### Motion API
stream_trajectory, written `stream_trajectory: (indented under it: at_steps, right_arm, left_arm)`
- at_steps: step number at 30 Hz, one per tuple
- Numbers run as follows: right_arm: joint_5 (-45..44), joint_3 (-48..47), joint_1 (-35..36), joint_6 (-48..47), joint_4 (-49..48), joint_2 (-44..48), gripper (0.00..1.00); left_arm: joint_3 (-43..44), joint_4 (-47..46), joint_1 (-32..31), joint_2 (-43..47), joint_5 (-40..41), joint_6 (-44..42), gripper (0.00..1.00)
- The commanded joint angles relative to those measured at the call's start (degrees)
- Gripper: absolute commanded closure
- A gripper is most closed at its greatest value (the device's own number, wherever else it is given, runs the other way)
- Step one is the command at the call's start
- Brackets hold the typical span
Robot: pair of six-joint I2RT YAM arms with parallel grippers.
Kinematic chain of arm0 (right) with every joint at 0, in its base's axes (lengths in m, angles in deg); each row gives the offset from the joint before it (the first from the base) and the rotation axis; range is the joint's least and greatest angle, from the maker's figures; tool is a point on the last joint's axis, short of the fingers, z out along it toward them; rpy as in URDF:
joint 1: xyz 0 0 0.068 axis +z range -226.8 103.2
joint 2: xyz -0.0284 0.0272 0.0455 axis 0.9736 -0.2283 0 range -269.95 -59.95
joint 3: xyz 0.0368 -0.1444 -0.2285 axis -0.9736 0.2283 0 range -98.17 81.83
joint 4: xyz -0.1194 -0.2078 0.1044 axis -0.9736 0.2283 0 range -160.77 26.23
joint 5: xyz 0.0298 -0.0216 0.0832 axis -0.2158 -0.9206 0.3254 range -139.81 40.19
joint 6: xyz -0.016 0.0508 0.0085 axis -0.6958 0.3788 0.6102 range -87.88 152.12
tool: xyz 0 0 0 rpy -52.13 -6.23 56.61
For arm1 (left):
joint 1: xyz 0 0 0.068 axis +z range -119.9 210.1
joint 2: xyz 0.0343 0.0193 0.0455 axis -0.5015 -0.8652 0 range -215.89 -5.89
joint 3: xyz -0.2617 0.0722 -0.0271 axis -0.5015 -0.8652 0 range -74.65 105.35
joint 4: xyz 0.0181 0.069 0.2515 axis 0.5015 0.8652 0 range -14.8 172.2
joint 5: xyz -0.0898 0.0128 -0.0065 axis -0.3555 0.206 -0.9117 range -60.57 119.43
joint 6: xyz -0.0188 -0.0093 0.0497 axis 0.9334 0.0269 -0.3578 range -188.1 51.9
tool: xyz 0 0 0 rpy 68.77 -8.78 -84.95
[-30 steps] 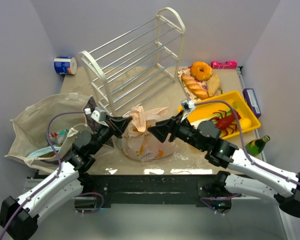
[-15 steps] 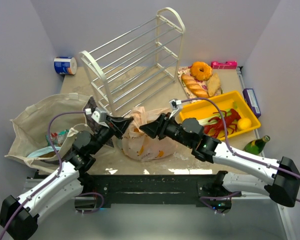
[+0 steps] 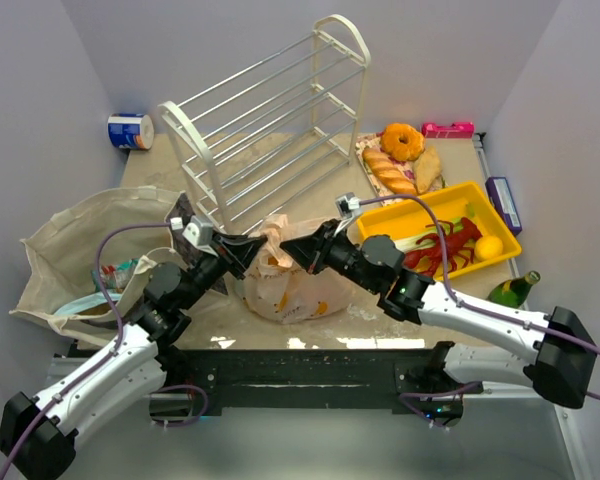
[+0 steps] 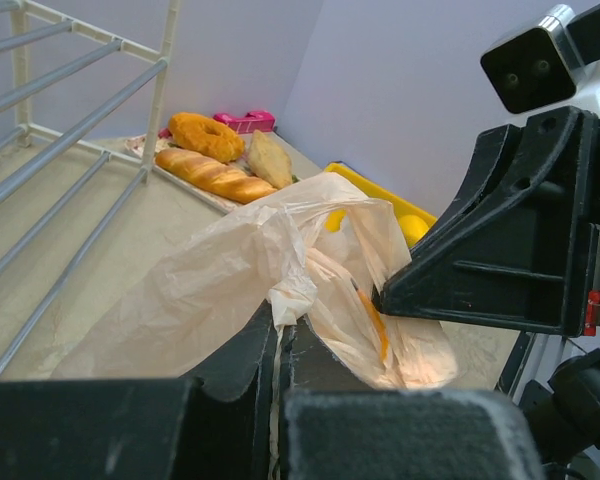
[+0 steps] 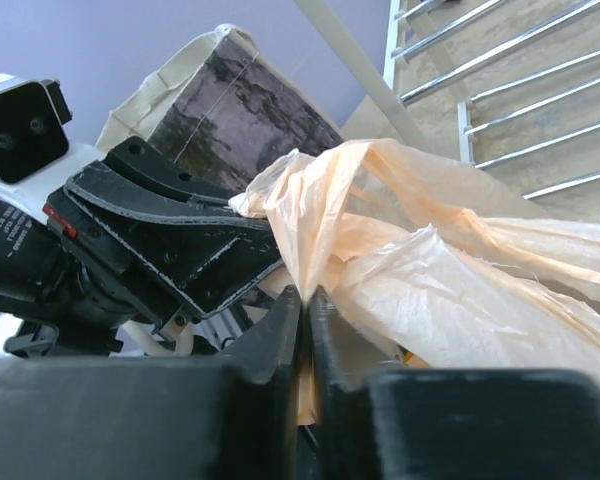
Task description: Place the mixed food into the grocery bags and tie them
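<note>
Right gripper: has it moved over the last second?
Yes. The right gripper, shut on the plastic bag, has shifted left, away from the yellow tray, toward the left gripper.

Built of white shells (image 3: 100, 375) between black joints (image 3: 165, 290), strung with looping purple cables (image 3: 100, 262). Tipped with a matte black, wedge-shaped left gripper (image 3: 261, 244) and right gripper (image 3: 284, 245), each marked with a small red tab (image 5: 56, 222). Topped at each wrist with a white-and-black camera box (image 4: 540, 60).
</note>
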Motion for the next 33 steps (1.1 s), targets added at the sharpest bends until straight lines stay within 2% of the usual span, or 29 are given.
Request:
stream_trajectory:
  at_steps: [1, 10, 15, 22, 27, 31, 33]
  right_arm:
    - [2.61, -2.2, 0.94, -4.51, -2.78, -2.32, 1.0]
    - [3.07, -2.65, 3.58, -8.3, 4.07, -6.28, 1.0]
    - [0.18, -5.1, 3.5, -10.32, 9.51, -8.56, 1.0]
    - [-0.8, -7.74, 3.5, -12.95, 11.1, -9.71, 1.0]
    - [-0.97, -9.5, 3.5, -14.28, 12.6, -9.8, 1.0]
    - [-0.97, -9.59, 3.5, -14.54, 12.51, -9.54, 1.0]
    - [-0.97, -9.59, 3.5, -14.72, 12.51, -9.62, 1.0]
  left_arm:
    - [1.06, -0.72, -0.04, 0.25, -0.19, 0.19, 1.0]
    - [3.7, 3.15, -0.13, 0.52, 1.66, 1.69, 1.0]
    - [4.23, 4.21, -0.13, 1.39, 1.05, 2.91, 1.0]
    - [5.71, 5.61, -0.04, 0.17, -5.01, 3.18, 1.0]
    - [7.13, 7.11, -0.04, -1.68, -8.79, 3.0, 0.89]
    - [6.86, 7.02, -0.13, -1.33, -8.62, 3.44, 0.76]
    - [6.95, 7.02, -0.04, -1.59, -8.53, 3.53, 0.73]
